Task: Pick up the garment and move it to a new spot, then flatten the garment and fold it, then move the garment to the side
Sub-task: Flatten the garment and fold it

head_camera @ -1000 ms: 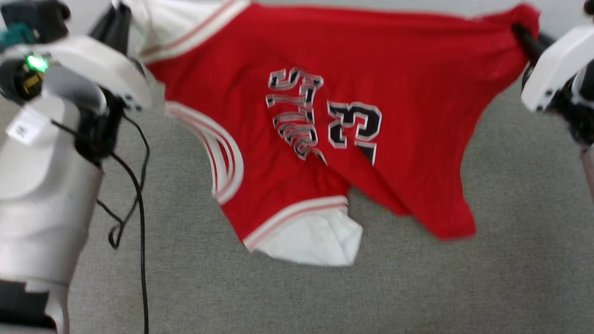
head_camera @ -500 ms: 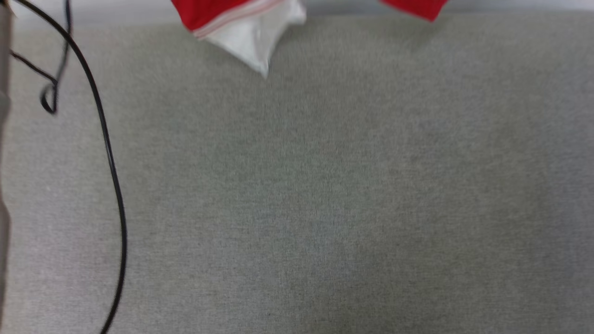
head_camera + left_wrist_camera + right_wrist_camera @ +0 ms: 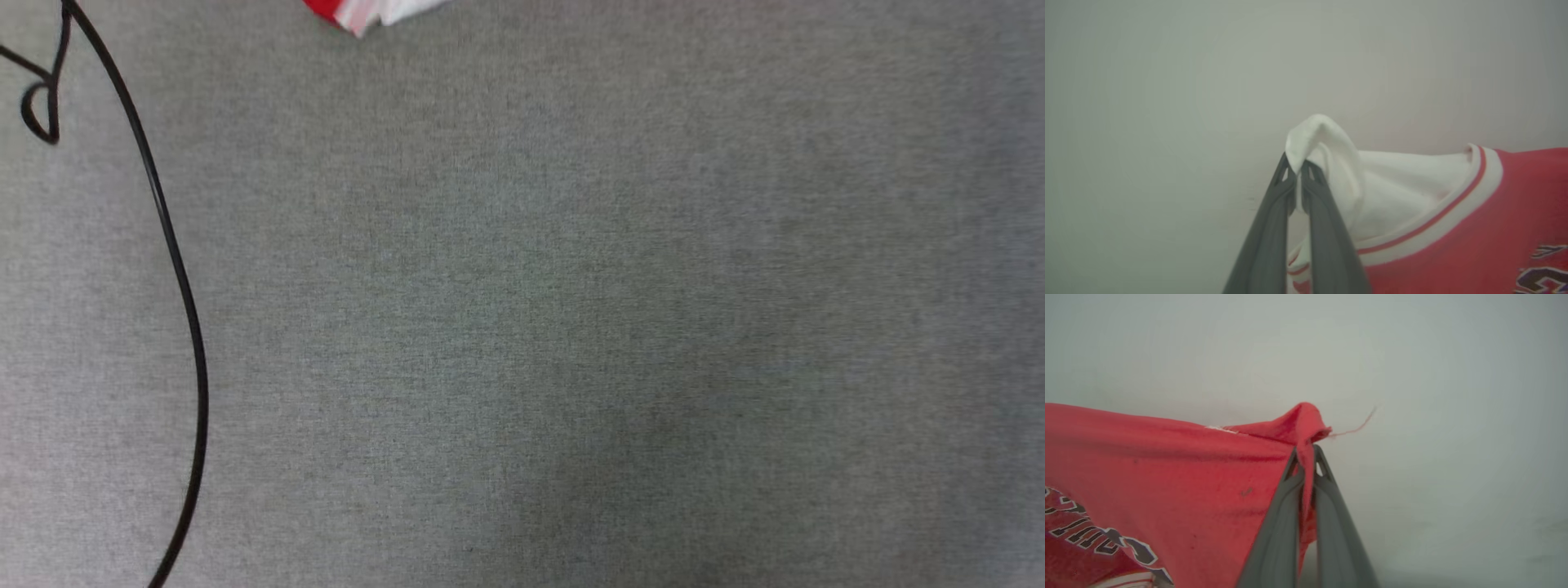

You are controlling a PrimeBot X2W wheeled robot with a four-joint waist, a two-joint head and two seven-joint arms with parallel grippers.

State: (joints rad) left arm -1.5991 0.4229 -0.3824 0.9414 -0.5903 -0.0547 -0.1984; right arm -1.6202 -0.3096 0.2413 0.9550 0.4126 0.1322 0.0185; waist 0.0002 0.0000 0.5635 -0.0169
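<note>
Cloth hangs from both grippers: the garment (image 3: 1453, 253) is a soft red jersey, held up by two corners. In the left wrist view the left gripper (image 3: 1297, 166) has its jaws closed tight on a white corner, which bunches into a rounded peak above the fingertips. From that pinch a white panel (image 3: 1404, 183) runs right to a band of trim (image 3: 1437, 228), white with a thin red stripe through it. Past the trim the cloth turns red. Black letters (image 3: 1541, 277) with pale outlines sit at the lower right corner, cut off by the frame.

In the right wrist view the right gripper (image 3: 1305, 455) is likewise clamped fully together, on a red corner that folds into a small point over the tips. A loose thread (image 3: 1355, 426) trails from that point to the right. The upper hem runs taut leftwards from the pinch, with a shallow crease under it. The letters show again at the lower left, above a strip of white-and-red trim.

In the head view a small red-and-white tip of the garment shows at the top edge, left of centre, over the grey woven counter (image 3: 571, 327). Whether the tip touches the counter cannot be told. A black cable (image 3: 175, 253) curves down the left side.
</note>
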